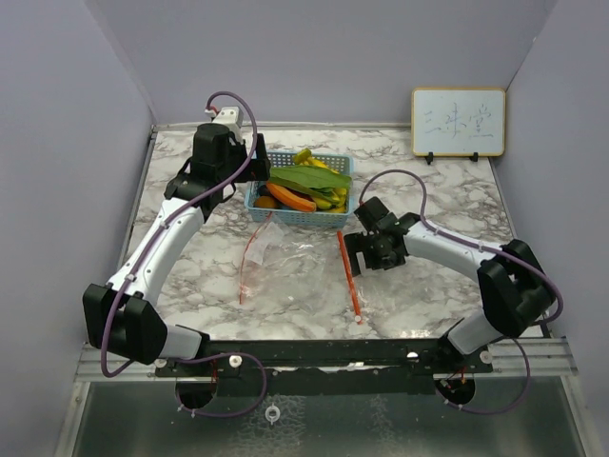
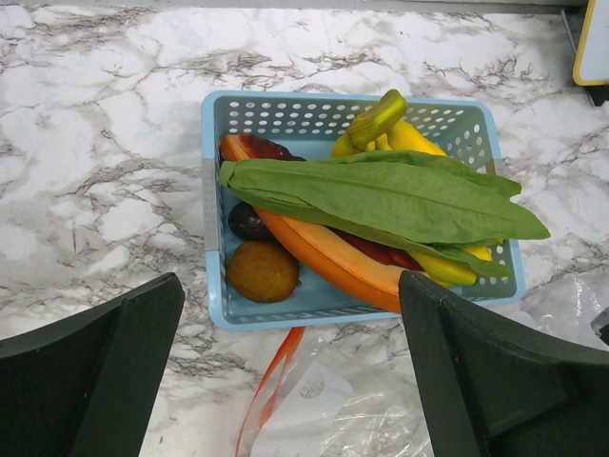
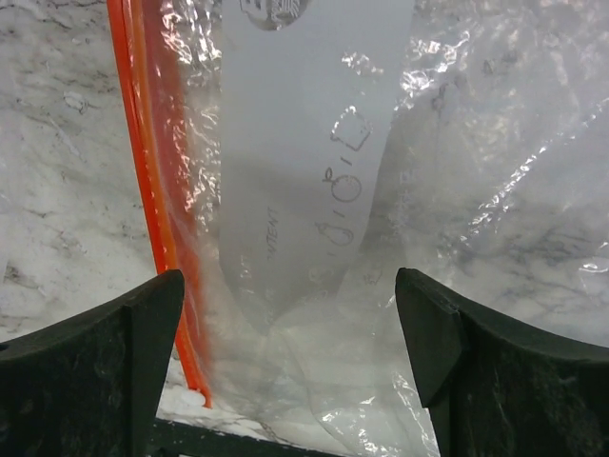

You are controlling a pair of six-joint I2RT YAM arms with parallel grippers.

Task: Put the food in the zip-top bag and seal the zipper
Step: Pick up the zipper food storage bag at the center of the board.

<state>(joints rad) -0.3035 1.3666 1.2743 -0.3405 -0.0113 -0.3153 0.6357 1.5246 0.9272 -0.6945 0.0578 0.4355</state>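
Left gripper [image 2: 290,286] wide open, empty; blue basket [image 2: 214,190] just ahead, below it, holding leafy vegetable [image 2: 381,195], papaya half [image 2: 333,259], bananas [image 2: 404,133]. Right gripper [image 3: 287,281] wide open, empty, over zip-top bag [image 3: 476,190]; orange zipper [image 3: 143,143] beside 1 finger [image 3: 105,362].

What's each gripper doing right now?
Left gripper: open, holding nothing, beside the blue mesh basket.
Right gripper: open, holding nothing, over the zip-top bag.

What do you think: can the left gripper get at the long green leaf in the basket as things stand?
Probably yes. The left gripper is open and faces the basket from close by; the long green leaf lies on top of the other food, with nothing covering it.
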